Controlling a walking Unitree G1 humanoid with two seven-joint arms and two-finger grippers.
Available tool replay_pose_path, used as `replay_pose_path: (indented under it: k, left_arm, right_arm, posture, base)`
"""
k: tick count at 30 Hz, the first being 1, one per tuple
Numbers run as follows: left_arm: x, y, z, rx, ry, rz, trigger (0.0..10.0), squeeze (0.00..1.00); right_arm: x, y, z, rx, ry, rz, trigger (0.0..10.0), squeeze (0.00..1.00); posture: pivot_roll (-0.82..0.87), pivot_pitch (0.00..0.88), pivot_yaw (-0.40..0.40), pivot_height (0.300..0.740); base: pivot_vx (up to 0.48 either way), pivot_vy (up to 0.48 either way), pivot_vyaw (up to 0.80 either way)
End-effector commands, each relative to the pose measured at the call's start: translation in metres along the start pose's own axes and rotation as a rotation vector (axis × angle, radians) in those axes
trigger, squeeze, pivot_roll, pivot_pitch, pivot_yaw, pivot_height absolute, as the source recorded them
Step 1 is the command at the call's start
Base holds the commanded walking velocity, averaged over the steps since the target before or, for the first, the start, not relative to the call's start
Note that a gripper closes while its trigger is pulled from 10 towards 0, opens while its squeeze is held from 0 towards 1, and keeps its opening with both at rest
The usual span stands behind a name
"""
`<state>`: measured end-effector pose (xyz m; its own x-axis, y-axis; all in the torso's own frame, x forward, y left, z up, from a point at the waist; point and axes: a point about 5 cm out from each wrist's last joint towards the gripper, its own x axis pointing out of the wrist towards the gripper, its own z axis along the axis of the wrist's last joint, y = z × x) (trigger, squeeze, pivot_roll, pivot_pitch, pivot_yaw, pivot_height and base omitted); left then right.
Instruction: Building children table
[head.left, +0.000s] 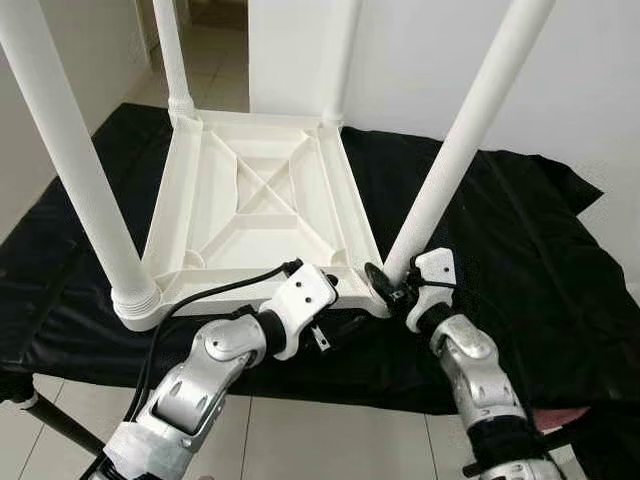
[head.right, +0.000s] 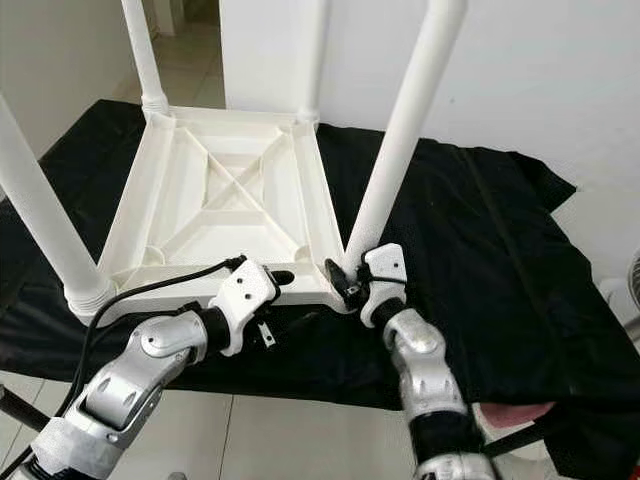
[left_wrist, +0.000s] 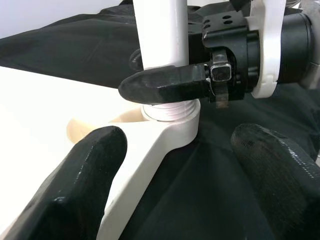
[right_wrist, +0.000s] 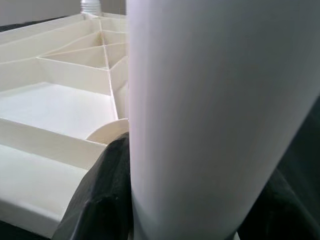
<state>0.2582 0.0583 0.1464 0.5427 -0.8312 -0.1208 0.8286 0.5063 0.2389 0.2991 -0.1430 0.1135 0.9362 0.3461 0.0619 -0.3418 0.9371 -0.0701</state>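
An upturned white plastic children's table (head.left: 262, 205) lies on a black cloth (head.left: 520, 260), its legs pointing up. The left gripper (head.left: 325, 272), fingers apart, hovers at the table's near edge beside the corner socket. The right gripper (head.left: 385, 284) is clamped on the base of the near right leg (head.left: 460, 140). No writing is legible.

Your white plastic table (head.left: 262, 205) lies upside down at frame centre, four legs (head.left: 455, 145) pointing up.
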Motion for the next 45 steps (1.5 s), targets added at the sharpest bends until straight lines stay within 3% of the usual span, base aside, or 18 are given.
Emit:
replay_pose_path:
  k: [1, 4, 5, 6, 7, 17, 18, 19, 20, 23, 29, 41, 42, 43, 44, 45]
  left_arm:
    - [0.002, 0.000, -0.004, 0.011, 0.016, 0.002, 10.0, 0.00]
    - [0.004, 0.004, -0.004, 0.014, 0.021, 0.030, 10.0, 0.00]
    - [0.004, 0.006, -0.005, 0.014, 0.025, 0.045, 10.0, 0.00]
    - [0.004, 0.006, -0.005, 0.014, 0.025, 0.045, 10.0, 0.00]
    - [0.004, 0.009, -0.006, 0.018, 0.033, 0.058, 10.0, 0.00]
    - [0.006, 0.020, -0.012, 0.023, 0.079, 0.086, 10.0, 0.00]
    - [0.007, 0.022, -0.014, 0.023, 0.098, 0.094, 10.0, 0.00]
    - [0.007, 0.023, -0.017, 0.025, 0.115, 0.097, 10.0, 0.00]
    - [0.008, 0.024, -0.019, 0.025, 0.131, 0.096, 10.0, 0.00]
    - [0.008, 0.026, -0.020, 0.025, 0.145, 0.098, 10.0, 0.00]
    - [0.010, 0.042, -0.037, 0.022, 0.274, 0.171, 10.0, 0.00]
    - [0.008, 0.064, -0.049, 0.016, 0.384, 0.276, 10.0, 0.00]
    - [0.008, 0.065, -0.050, 0.002, 0.389, 0.287, 8.2, 0.00]
    - [0.008, 0.066, -0.050, -0.012, 0.388, 0.301, 3.8, 0.00]
    - [0.008, 0.068, -0.050, -0.025, 0.388, 0.316, 0.6, 0.00]
    - [0.008, 0.068, -0.050, -0.025, 0.388, 0.316, 0.6, 0.00]
  right_arm:
    - [-0.011, -0.004, -0.012, -0.040, 0.064, -0.110, 10.0, 0.00]
    - [-0.016, 0.004, -0.014, -0.022, 0.065, -0.141, 10.0, 0.00]
    - [-0.016, 0.006, -0.015, -0.015, 0.062, -0.148, 10.0, 0.23]
    - [-0.016, 0.006, -0.015, -0.015, 0.062, -0.148, 10.0, 0.23]
    - [-0.016, 0.007, -0.015, 0.010, 0.057, -0.159, 10.0, 1.00]
    - [-0.013, 0.010, -0.005, 0.035, 0.031, -0.200, 10.0, 1.00]
    - [-0.015, 0.010, -0.003, 0.038, 0.021, -0.201, 10.0, 0.83]
    - [-0.016, 0.009, 0.000, 0.034, 0.006, -0.203, 10.0, 0.12]
    - [-0.018, 0.009, 0.002, 0.057, -0.015, -0.198, 10.0, 0.00]
    - [-0.020, 0.008, 0.005, 0.061, -0.038, -0.195, 10.0, 0.00]
    - [-0.033, -0.003, 0.019, 0.135, -0.150, -0.225, 10.0, 0.00]
    - [-0.048, -0.008, 0.018, 0.142, -0.142, -0.295, 10.0, 0.00]
    - [-0.049, -0.008, 0.018, 0.143, -0.142, -0.297, 10.0, 0.00]
    - [-0.049, -0.008, 0.018, 0.145, -0.143, -0.299, 10.0, 0.00]
    - [-0.050, -0.008, 0.018, 0.148, -0.144, -0.300, 10.0, 0.00]
    - [-0.050, -0.008, 0.018, 0.148, -0.144, -0.300, 10.0, 0.00]
  posture:
    - [-0.01, 0.000, -0.099, 0.740]
    - [-0.01, 0.000, -0.098, 0.740]
    - [-0.01, 0.000, -0.098, 0.740]
    - [-0.01, 0.000, -0.098, 0.740]
    - [-0.01, 0.000, -0.100, 0.740]
    - [0.00, 0.000, -0.099, 0.740]
    - [0.00, 0.000, -0.099, 0.740]
    - [-0.01, 0.000, -0.097, 0.740]
    - [-0.01, 0.000, -0.097, 0.740]
    - [-0.01, 0.000, -0.094, 0.740]
    - [-0.03, 0.003, -0.083, 0.740]
    - [-0.06, 0.013, -0.056, 0.740]
    - [-0.06, 0.013, -0.052, 0.740]
    - [-0.06, 0.016, -0.050, 0.740]
    - [-0.06, 0.017, -0.049, 0.740]
    - [-0.06, 0.017, -0.049, 0.740]
  base:
    - [0.000, 0.000, 0.00]
    - [0.000, 0.000, 0.00]
    - [0.000, 0.000, 0.00]
    - [0.000, 0.000, 0.00]
    - [0.000, 0.000, 0.00]
    - [0.000, 0.000, 0.00]
    - [0.000, 0.000, 0.00]
    - [0.000, 0.000, 0.00]
    - [0.000, 0.000, 0.00]
    - [0.000, 0.000, 0.00]
    - [0.000, 0.000, 0.00]
    - [0.000, 0.000, 0.00]
    - [0.000, 0.000, 0.00]
    - [0.000, 0.000, 0.00]
    - [0.000, 0.000, 0.00]
    - [0.000, 0.000, 0.00]
